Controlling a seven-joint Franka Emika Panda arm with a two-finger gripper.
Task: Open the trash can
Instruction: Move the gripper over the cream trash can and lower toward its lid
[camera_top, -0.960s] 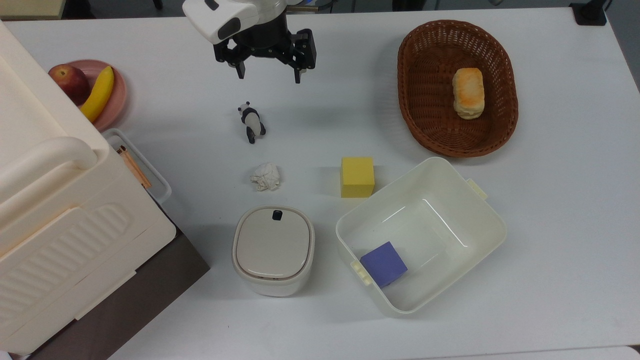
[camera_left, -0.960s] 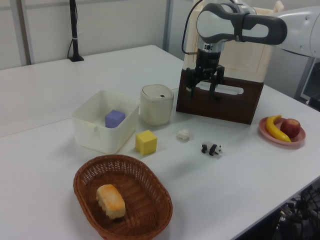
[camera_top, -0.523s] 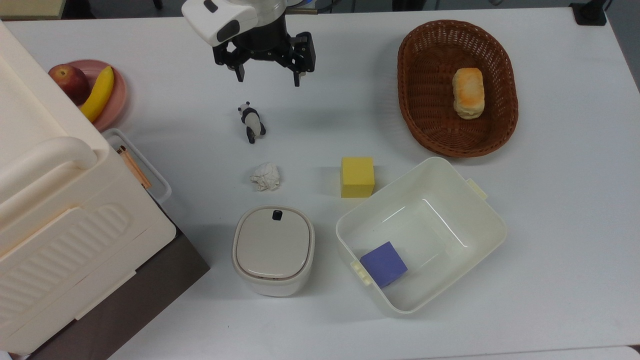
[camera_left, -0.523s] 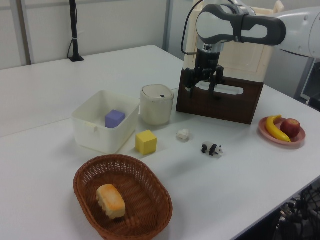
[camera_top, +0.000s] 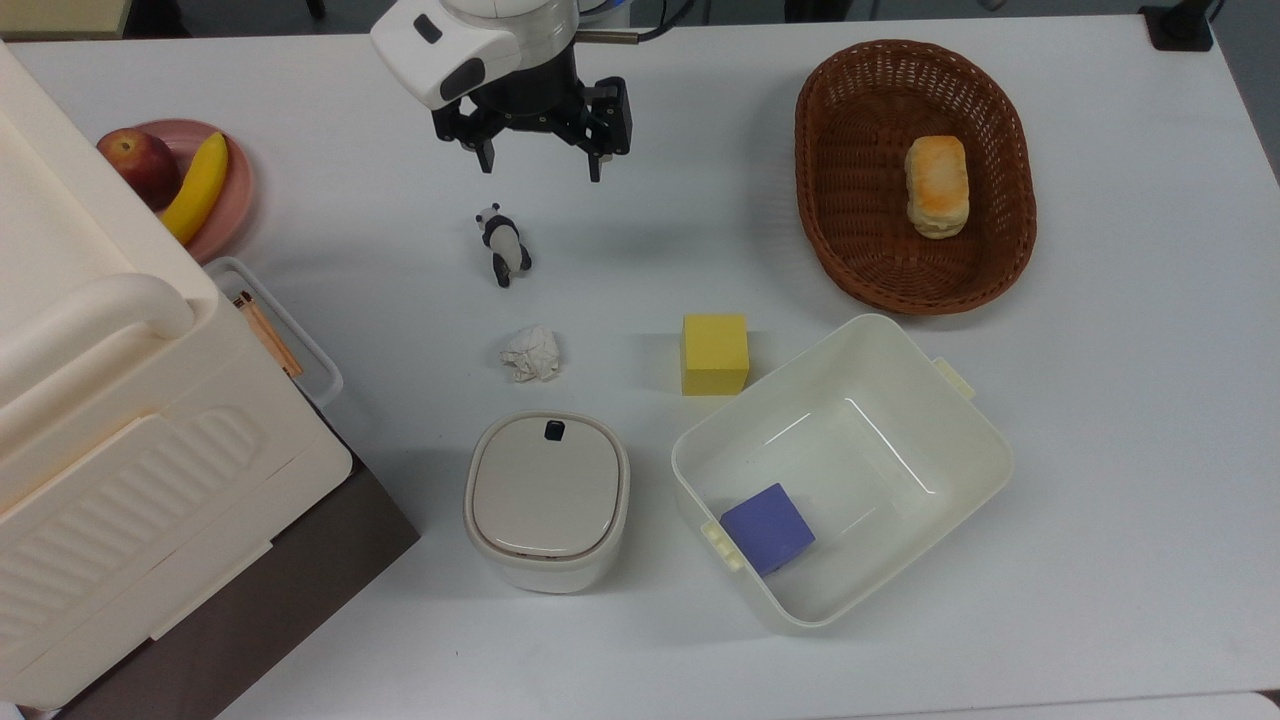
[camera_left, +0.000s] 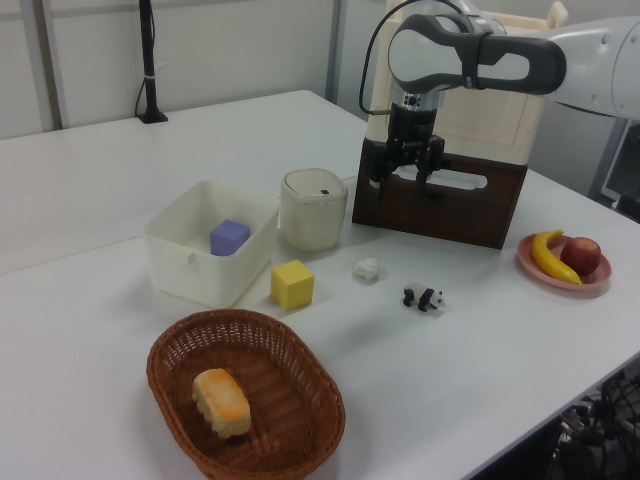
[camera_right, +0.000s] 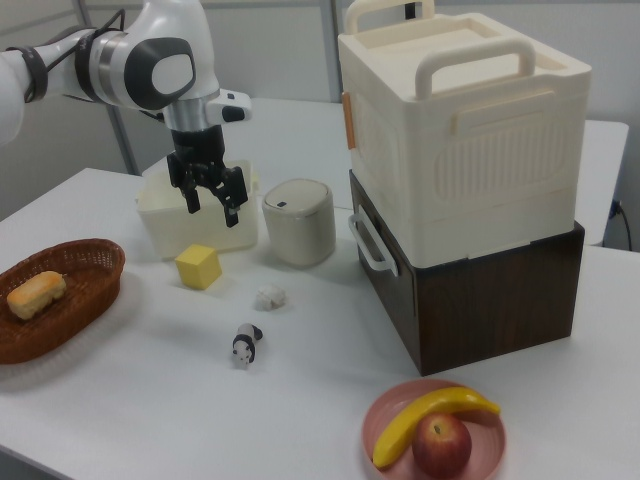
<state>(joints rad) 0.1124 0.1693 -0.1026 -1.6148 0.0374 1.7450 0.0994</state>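
One open hand (camera_top: 540, 165) hangs well apart from the closed trash can (camera_top: 547, 498).

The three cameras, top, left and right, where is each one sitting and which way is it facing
Top view: overhead, looking straight down on the table; gripper and wrist show.
Left view: beside the table, basket nearest; forearm and gripper show.
Right view: opposite side, fruit plate nearest; arm and gripper show.
All share the trash can.
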